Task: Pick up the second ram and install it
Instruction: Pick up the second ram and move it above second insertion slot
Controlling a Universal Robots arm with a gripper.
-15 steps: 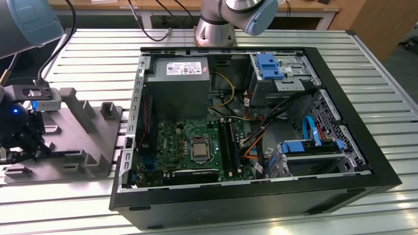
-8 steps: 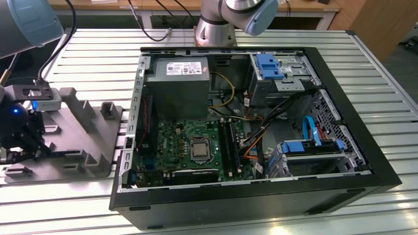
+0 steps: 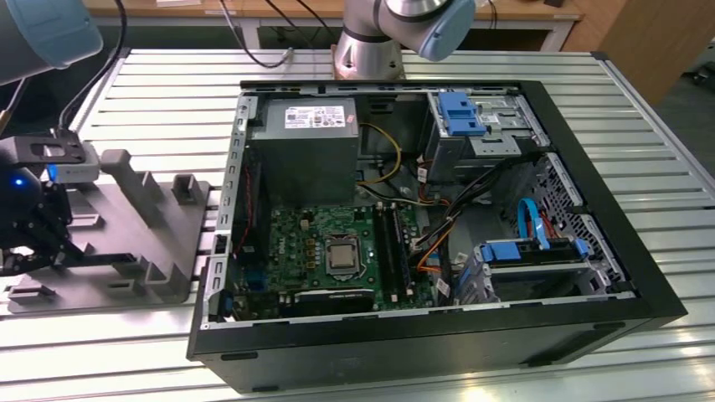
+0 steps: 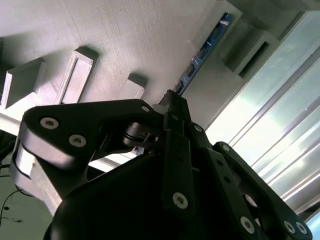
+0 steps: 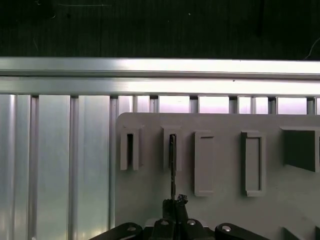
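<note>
Slatted metal table [image 5: 55, 165], grey holder block [image 5: 225, 210], 2nd ram [image 5: 172, 165] edge-up in 1 slot, pincer [image 5: 173, 201] clamped on its end.

Exterior view high over computer case [image 3: 447, 347]; both wrist views close on holder [image 5: 225, 210] [image 4: 125, 35].

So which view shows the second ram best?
Second wrist view: the second ram shows its blue-green edge along the grey holder. The first wrist view gives a thin dark line in a slot; the exterior view leaves it unclear.
</note>
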